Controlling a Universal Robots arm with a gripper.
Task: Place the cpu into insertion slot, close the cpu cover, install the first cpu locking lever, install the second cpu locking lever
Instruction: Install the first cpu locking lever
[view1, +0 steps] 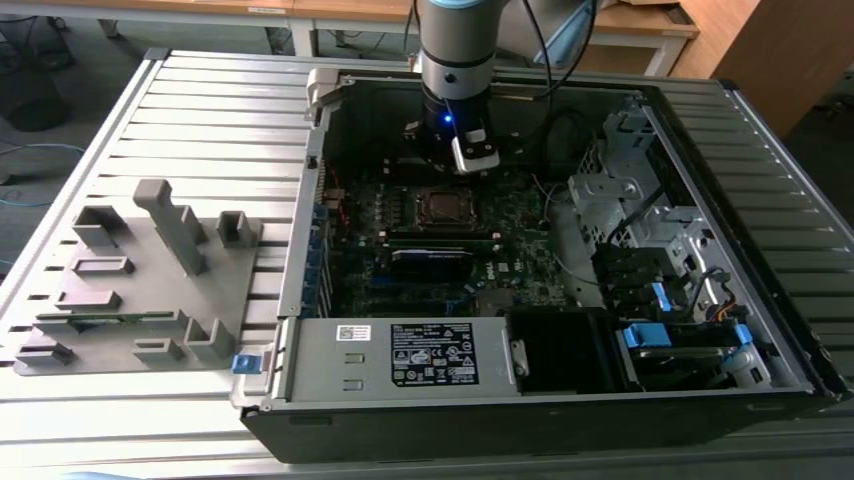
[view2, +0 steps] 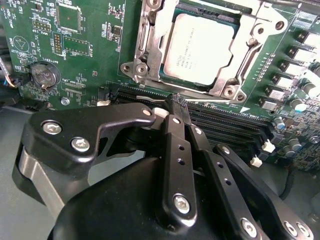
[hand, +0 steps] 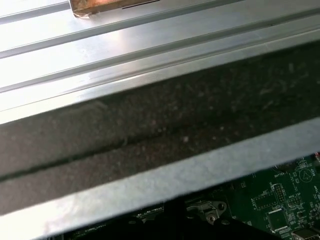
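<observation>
The cpu (view2: 200, 47) lies flat, face up, in the insertion slot (view1: 423, 205) at the middle of the exterior view, framed by the lowered cpu cover (view2: 156, 45). It is square, so it shows no long axis. The gripper (view2: 178, 106) hovers near it over the motherboard (view2: 90, 45), fingers pinched together and empty.

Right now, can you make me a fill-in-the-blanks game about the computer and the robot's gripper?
1. The cpu lies in the insertion slot, framed by the silver cpu ___.
2. The motherboard around it is coloured ___.
3. The gripper hangs near the slot, shut and holding ___.
Missing words: cover; green; nothing.
</observation>
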